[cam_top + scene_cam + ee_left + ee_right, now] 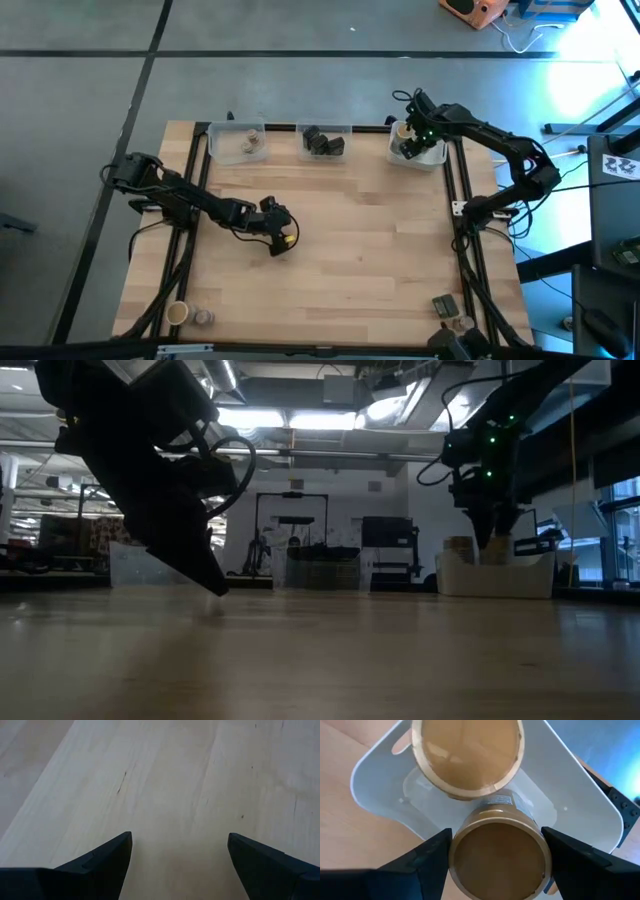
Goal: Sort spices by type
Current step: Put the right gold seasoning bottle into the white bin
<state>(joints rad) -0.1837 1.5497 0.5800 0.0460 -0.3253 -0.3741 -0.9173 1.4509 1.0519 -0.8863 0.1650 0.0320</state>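
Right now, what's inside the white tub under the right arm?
Two tan cylinders: one standing in the white tub, another between the right gripper jaws. Floor beneath them is covered.

Two tan cylinders stand upright in the white tub (580, 815) at the surface's far right corner: one tan cylinder (497, 855) sits between the right gripper's (495, 857) fingers, touching a second tan cylinder (465, 755) beyond it. Left of that tub, dark grey blocks (323, 143) fill the middle tub, and brownish round jars (252, 140) sit in the left tub. Far from the white tub, a grey block (444, 303) and round jar (203, 317) lie at the near edge.
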